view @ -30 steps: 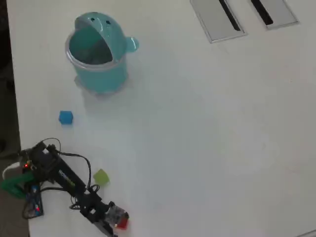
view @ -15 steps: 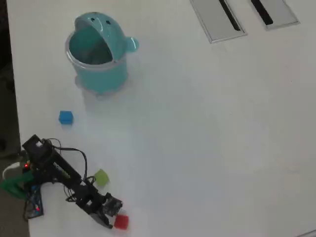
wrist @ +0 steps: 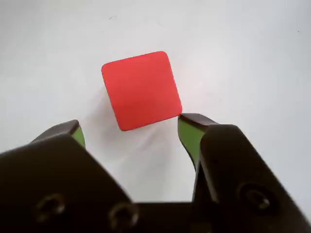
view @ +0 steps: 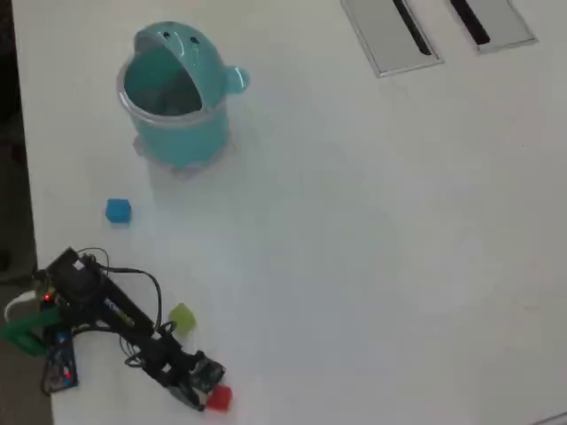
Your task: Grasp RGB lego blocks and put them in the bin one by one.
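Observation:
The red block (wrist: 141,90) (view: 219,399) lies on the white table just ahead of my gripper (wrist: 131,127) (view: 209,391). The gripper is open, and its green-lined fingertips (wrist: 188,133) stand on either side of the block's near edge. The right tip touches or nearly touches the block's corner; nothing is held. In the overhead view the yellow-green block (view: 182,318) lies beside the arm, and the blue block (view: 118,211) sits farther up. The teal bin (view: 177,97) stands at the upper left.
Two grey panels with black slots (view: 390,35) lie at the table's top right. The table's left edge (view: 31,221) runs close to the arm's base (view: 53,336). The red block lies near the bottom edge of the overhead view.
The gripper drew back from the red block, which showed clear of it half a second ago. It now stands close behind the block again, and the arm has shifted slightly.

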You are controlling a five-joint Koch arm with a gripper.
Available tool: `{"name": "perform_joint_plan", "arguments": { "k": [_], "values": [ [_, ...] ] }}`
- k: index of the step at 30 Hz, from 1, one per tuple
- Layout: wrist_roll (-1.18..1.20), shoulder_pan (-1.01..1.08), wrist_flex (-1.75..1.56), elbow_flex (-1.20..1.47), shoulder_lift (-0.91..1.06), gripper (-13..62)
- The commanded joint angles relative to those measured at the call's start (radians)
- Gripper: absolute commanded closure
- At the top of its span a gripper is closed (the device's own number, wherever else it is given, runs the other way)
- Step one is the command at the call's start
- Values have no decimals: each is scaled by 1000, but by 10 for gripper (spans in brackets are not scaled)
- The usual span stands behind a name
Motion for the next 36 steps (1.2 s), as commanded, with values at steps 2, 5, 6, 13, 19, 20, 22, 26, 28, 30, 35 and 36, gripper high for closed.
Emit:
{"name": "perform_joint_plan", "arguments": {
  "k": [2, 5, 6, 13, 19, 20, 22, 26, 28, 30, 35, 36],
  "values": [
    [15, -11, -63, -87, -9, 138],
    [49, -15, -110, -94, -49, 142],
    [60, -17, -114, -97, -57, 143],
    [71, -9, -192, -133, -127, 152],
    [104, -3, -209, -183, -176, 163],
    [103, 0, -209, -183, -179, 169],
    [103, 5, -207, -183, -183, 171],
    [106, 8, -178, -183, -181, 220],
    [138, 6, -170, -183, -179, 269],
    [164, 2, -166, -181, -181, 312],
    [184, -12, -167, -212, -176, 354],
    [202, -18, -167, -221, -166, 354]
  ]
}}
